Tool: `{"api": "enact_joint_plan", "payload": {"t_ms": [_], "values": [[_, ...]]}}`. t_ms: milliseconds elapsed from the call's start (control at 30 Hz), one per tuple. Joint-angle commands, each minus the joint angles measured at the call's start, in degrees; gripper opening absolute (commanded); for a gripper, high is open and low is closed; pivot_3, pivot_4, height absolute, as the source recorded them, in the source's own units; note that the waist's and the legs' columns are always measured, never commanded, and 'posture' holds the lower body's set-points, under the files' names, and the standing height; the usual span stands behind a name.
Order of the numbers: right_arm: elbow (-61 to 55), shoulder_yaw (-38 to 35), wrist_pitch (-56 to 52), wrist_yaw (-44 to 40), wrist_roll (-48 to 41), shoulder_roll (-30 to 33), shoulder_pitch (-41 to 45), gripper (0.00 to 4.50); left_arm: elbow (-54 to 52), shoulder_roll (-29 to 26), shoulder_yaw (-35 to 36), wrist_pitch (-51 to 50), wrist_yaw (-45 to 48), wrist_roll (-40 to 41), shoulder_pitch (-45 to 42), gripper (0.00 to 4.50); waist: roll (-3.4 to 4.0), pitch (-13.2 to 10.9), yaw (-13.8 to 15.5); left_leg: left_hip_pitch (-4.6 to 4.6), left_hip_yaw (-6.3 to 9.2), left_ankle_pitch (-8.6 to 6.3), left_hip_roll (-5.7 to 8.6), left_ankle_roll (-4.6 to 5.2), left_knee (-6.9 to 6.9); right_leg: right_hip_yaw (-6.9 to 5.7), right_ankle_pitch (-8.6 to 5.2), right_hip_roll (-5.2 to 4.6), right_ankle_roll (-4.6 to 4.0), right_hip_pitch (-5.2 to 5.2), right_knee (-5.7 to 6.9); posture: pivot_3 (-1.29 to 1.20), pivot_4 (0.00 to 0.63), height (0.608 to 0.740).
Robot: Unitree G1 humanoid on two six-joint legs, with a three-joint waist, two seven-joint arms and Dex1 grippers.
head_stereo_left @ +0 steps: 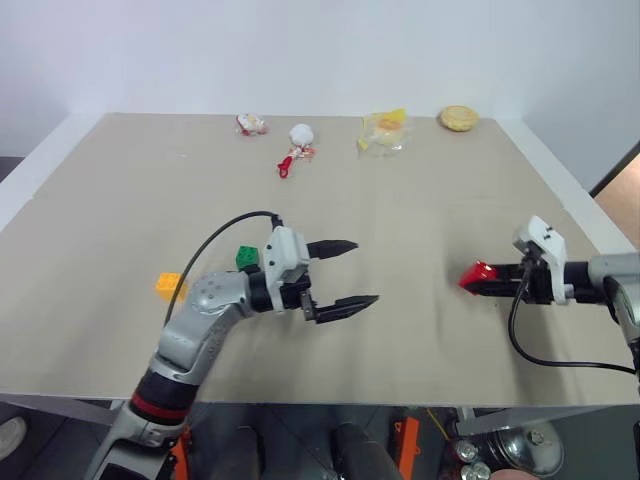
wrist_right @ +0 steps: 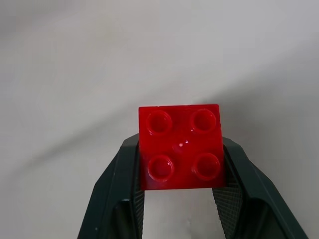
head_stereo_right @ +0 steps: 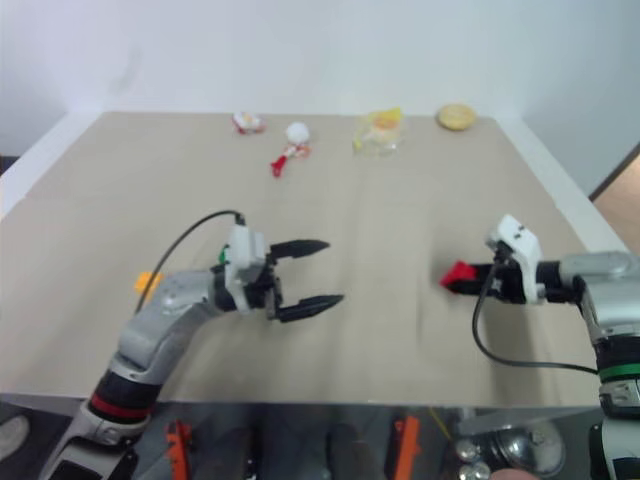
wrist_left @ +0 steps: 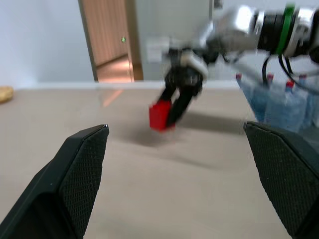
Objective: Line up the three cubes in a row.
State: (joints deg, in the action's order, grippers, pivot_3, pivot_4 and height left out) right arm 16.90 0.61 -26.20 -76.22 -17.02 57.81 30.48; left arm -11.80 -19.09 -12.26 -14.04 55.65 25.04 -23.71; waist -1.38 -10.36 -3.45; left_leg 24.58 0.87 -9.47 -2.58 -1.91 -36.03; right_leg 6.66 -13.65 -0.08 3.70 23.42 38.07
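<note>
Red cube (wrist_right: 180, 147) is pinched between the right gripper (head_stereo_left: 482, 280) fingers, studs facing the wrist camera, held at the table's (head_stereo_left: 400, 220) right side, apparently just above the beige top. Left gripper (head_stereo_left: 345, 273) hangs mid-table with fingers spread wide and nothing between them, pointing toward the red cube; green cube (head_stereo_left: 247, 257) sits on the table just behind its wrist, orange-yellow cube (head_stereo_left: 170, 286) further left near the front-left area. Along the far edge, well apart from the cubes: crinkled yellow packet (head_stereo_left: 385, 131), white ball with red piece (head_stereo_left: 298, 143), a small red-white wrapper (head_stereo_left: 250, 124), a round yellow biscuit-like item (head_stereo_left: 459, 118).
</note>
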Motion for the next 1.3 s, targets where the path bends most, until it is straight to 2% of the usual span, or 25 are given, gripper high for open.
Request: {"api": "enact_joint_plan", "payload": {"t_ms": [33, 200, 467, 1033, 1067, 1100, 1267, 1300], "values": [[-15.88, 2.45, -2.84, -2.02, -2.05, 0.16, -0.09, 1.28, 0.22, -6.59, 3.69, 2.47, 7.62, 1.71, 2.13, 4.5, 0.0, 0.0, -0.19, -0.01, 0.01, 0.0, -0.01, 0.0, 0.04, -0.01, -0.01, 0.0, -0.02, 0.0, 0.0, 0.0, 0.15, 0.74], [-21.95, 12.42, -0.73, -3.3, 5.36, -0.42, 2.2, 1.28, 2.16, -12.03, 5.07, 4.46, 13.62, 2.23, 3.12, 4.5, -0.03, -0.02, -0.19, 0.06, 0.06, -0.01, -0.02, -0.03, 0.11, -0.18, -0.12, -0.09, -0.11, 0.06, -0.01, 0.0, 0.15, 0.74], [-16.67, 19.36, 1.98, -4.54, 9.96, -5.6, 7.46, 1.28, 1.66, -12.88, 5.87, 4.13, 14.21, 2.16, 3.29, 4.5, -0.09, -0.04, -0.1, 0.13, -0.13, -0.01, 0.01, -0.06, 0.13, -0.19, -0.13, -0.28, -0.07, 0.2, -0.02, 0.0, 0.15, 0.74], [-19.64, 18.58, 3.14, -4.04, 10.95, -6.03, 4.09, 1.28, -0.02, -11.59, 5.57, 3.02, 10.58, 2.82, 3.43, 4.5, -0.1, -0.04, 0.34, 0.12, -0.09, -0.01, -0.03, -0.06, 0.26, -0.21, -0.17, -0.19, -0.15, 0.25, -0.01, 0.0, 0.15, 0.74], [-19.85, 18.19, 3.15, -3.85, 10.6, -6.22, 4.05, 2.3, -0.01, -11.49, 5.51, 2.98, 10.5, 2.8, 3.31, 4.5, -0.09, -0.04, 0.34, 0.12, -0.09, -0.01, -0.03, -0.06, 0.26, -0.21, -0.16, -0.19, -0.15, 0.25, -0.01, 0.0, 0.15, 0.74], [-19.98, 17.87, 3.27, -3.7, 10.32, -6.4, 4.02, 2.49, 0.0, -11.4, 5.46, 2.95, 10.45, 2.79, 3.21, 4.5, -0.09, -0.04, 0.34, 0.12, -0.09, -0.01, -0.04, -0.06, 0.26, -0.21, -0.16, -0.18, -0.15, 0.25, -0.01, 0.0, 0.15, 0.74], [-21.14, 15.96, 3.43, -4.4, 7.68, -6.85, 4.14, 4.28, -0.12, -11.11, 5.46, 2.54, 9.88, 2.69, 2.96, 4.5, -0.1, -0.05, 0.35, 0.14, -0.09, -0.01, -0.04, -0.06, 0.26, -0.21, -0.17, -0.18, -0.15, 0.25, -0.01, 0.0, 0.15, 0.74], [-21.9, 14.99, 2.36, -4.77, 6.13, -6.82, 4.44, 4.45, -0.17, -11.02, 5.71, 2.29, 9.31, 2.7, 2.96, 4.5, -0.1, -0.04, 0.36, 0.14, -0.09, -0.01, -0.04, -0.06, 0.26, -0.21, -0.17, -0.18, -0.15, 0.25, -0.01, 0.0, 0.15, 0.74]]}}
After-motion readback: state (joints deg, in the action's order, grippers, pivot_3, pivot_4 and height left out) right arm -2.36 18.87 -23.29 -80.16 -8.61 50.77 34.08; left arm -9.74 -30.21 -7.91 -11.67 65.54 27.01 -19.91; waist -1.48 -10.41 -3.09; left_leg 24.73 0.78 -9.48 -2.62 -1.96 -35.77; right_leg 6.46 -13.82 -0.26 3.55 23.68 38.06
